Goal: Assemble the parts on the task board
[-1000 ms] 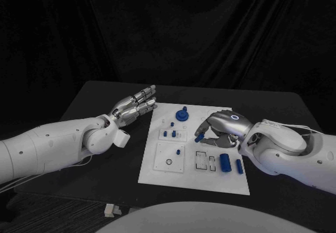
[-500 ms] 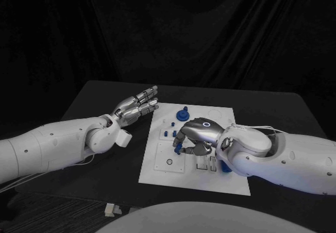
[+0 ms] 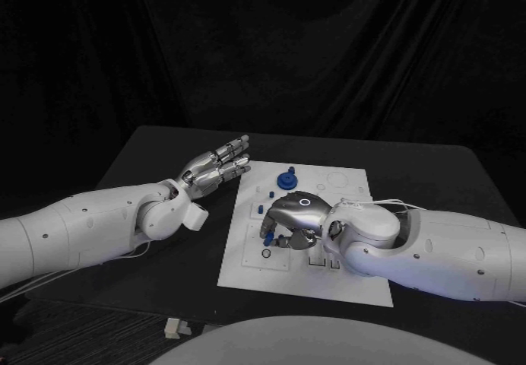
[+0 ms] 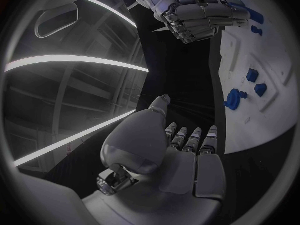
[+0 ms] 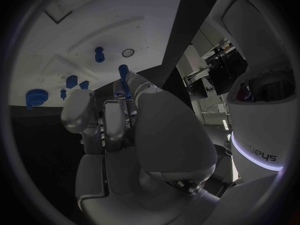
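Note:
The white task board (image 3: 329,283) lies in the middle of the black table. My right hand (image 3: 294,220) hovers over the board's left middle with its fingers curled in, and pinches a small blue peg (image 5: 124,76) that sticks out past the fingertips. A blue round part with a knob (image 3: 285,180) stands near the board's far edge, with small blue pegs (image 3: 260,207) just in front of it. My left hand (image 3: 220,163) is held flat beside the board's far left corner, fingers stretched out and holding nothing. The left wrist view shows that hand (image 4: 181,150) and the curled right hand (image 4: 197,12).
A dark ring (image 3: 264,253) sits in a square plate at the board's near left. My right arm (image 3: 438,247) covers the board's right side. Bare black table (image 3: 164,152) stretches to the left of the board. A small white object (image 3: 171,328) lies at the table's front edge.
My right hand has moved left across the board, from its right middle to its left middle, carrying the blue peg. The left hand has stayed still.

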{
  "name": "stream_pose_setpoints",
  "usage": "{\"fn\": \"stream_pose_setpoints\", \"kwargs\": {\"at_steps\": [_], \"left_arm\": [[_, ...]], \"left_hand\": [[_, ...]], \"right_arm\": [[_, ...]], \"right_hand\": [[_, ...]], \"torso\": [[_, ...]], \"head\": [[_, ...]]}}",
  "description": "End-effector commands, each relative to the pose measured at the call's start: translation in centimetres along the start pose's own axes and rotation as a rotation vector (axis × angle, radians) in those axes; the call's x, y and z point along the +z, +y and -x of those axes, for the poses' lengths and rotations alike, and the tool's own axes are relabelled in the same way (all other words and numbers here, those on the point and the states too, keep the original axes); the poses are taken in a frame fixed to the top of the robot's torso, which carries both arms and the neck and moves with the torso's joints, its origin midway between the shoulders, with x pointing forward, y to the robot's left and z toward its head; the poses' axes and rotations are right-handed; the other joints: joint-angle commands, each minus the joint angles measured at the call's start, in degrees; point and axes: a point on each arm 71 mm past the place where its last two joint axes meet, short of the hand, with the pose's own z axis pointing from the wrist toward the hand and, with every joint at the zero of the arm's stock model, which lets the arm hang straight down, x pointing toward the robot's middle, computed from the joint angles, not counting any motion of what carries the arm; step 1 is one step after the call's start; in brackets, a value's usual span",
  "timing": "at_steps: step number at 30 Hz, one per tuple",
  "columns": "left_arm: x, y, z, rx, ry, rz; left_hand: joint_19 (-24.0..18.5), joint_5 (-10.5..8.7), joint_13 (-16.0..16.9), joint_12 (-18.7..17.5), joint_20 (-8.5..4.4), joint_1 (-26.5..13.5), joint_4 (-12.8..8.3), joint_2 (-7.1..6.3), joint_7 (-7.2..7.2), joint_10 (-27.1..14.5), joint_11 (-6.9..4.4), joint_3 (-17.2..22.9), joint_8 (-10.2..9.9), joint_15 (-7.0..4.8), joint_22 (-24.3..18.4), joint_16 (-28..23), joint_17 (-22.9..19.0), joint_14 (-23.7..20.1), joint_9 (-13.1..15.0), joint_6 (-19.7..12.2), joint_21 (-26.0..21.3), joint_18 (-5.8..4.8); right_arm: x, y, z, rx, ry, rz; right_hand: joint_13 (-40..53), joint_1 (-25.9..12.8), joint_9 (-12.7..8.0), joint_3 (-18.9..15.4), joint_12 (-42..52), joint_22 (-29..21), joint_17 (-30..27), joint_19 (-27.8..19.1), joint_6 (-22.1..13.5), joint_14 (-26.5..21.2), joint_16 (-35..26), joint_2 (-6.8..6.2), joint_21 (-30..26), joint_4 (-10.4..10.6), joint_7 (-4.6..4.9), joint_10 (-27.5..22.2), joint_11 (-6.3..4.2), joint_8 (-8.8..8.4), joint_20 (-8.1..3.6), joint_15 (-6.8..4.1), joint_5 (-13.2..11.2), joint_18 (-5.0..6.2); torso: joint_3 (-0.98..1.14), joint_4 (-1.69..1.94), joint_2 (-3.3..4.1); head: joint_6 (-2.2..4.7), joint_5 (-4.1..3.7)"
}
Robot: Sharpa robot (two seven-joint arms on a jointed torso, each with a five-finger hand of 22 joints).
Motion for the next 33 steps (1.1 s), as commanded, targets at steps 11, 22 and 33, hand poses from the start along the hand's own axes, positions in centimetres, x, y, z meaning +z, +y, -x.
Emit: {"fn": "stream_pose_setpoints", "kwargs": {"at_steps": [11, 22, 33], "left_arm": [[-0.1, 0.3, -0.2, -0.017, 0.015, -0.002], [-0.2, 0.5, -0.4, -0.021, 0.017, 0.003], [-0.2, 0.6, -0.3, -0.02, 0.014, 0.004]], "left_hand": [[0.0, -0.27, -0.1, -0.2, 0.3, -0.4, -0.5, 0.52, 0.23, -0.1, 0.21, 0.3, 0.2, 0.12, -0.1, -0.2, -0.1, 0.1, 0.0, -0.3, 0.3, 0.29], [0.0, -0.27, -0.1, -0.2, 0.3, -0.4, -0.5, 0.52, 0.23, -0.1, 0.21, 0.3, 0.2, 0.12, -0.1, -0.2, -0.1, 0.1, 0.0, -0.3, 0.3, 0.29], [0.0, -0.22, -0.1, -0.2, 0.3, -0.5, -0.6, 0.57, 0.25, -0.1, 0.18, 0.5, 0.2, 0.11, -0.1, -0.2, -0.1, 0.1, 0.0, -0.3, 0.3, 0.3]], "right_arm": [[0.3, 0.1, -1.3, -0.015, 0.045, -0.007], [0.5, 0.3, -1.7, -0.044, 0.039, 0.004], [0.6, 0.6, -2.3, -0.036, 0.044, 0.011]], "right_hand": [[0.0, 0.3, 0.2, 0.2, -0.3, 8.8, 0.2, 0.6, 0.1, 2.0, 0.5, -0.17, 0.9, -0.4, 0.11, 0.4, 0.03, -0.11, -0.07, -0.11, 0.4, -0.99], [0.1, 0.1, 0.3, 0.3, -0.3, 8.8, 0.1, 0.6, 0.3, 2.0, 0.5, -0.14, 1.1, -0.5, 0.09, 0.8, -0.02, -0.09, -0.09, -0.14, 0.4, -1.0], [0.1, 0.0, 0.3, 0.3, -0.3, 8.8, 0.0, 0.6, 0.4, 1.9, 0.5, -0.15, 1.1, -0.6, 0.06, 0.9, -0.06, -0.08, -0.09, -0.15, 0.4, -0.99]], "torso": [[-0.09, -0.19, 0.09], [-0.05, -0.22, -0.04], [-0.14, -0.2, -0.03]], "head": [[-0.01, 0.0], [-0.01, -0.06], [-0.01, 0.05]]}}
